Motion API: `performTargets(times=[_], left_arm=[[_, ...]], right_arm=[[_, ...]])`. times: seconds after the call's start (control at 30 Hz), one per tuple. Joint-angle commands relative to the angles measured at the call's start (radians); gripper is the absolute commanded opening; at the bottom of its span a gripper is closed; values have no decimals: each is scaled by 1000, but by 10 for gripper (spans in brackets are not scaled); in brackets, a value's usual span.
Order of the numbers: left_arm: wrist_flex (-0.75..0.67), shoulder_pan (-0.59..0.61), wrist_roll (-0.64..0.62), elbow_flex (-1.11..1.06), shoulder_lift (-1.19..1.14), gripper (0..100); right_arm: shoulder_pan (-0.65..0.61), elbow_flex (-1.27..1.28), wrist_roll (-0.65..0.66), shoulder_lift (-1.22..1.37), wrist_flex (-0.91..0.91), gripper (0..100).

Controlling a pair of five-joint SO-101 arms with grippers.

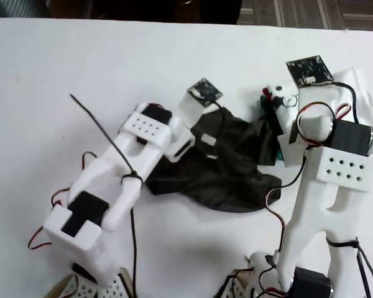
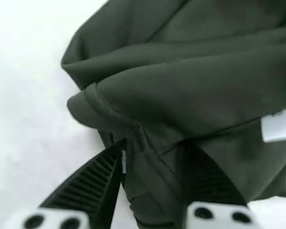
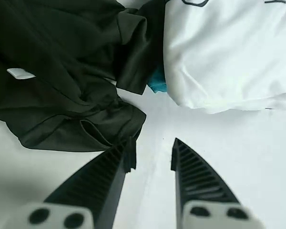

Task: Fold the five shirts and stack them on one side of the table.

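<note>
Two arms lean over the white table (image 1: 81,56). The left gripper (image 2: 152,157) sits at the left edge of the crumpled black shirt (image 1: 230,167), which lies mid-table. Its jaws stand apart with bunched hem between them. The right gripper (image 3: 152,143), jaws parted and holding nothing, hangs over bare table between the black shirt and a white shirt (image 3: 229,52).

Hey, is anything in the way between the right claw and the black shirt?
Nothing visible. The right claw is open over bare table, with one fingertip at the hem of the black shirt.
</note>
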State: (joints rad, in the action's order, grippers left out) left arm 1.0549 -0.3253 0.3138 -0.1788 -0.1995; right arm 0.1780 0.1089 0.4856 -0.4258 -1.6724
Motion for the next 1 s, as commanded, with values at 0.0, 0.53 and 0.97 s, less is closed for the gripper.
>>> performTargets(times=[0.0, 0.53, 0.97], left_arm=[[-14, 8, 29, -8, 9, 176], [178, 40, 55, 102, 21, 29], [612, 425, 232, 547, 21, 28]], right_arm=[[7, -25, 3, -45, -4, 123], [-19, 52, 2, -45, 2, 123], [-274, 74, -127, -36, 119, 126]])
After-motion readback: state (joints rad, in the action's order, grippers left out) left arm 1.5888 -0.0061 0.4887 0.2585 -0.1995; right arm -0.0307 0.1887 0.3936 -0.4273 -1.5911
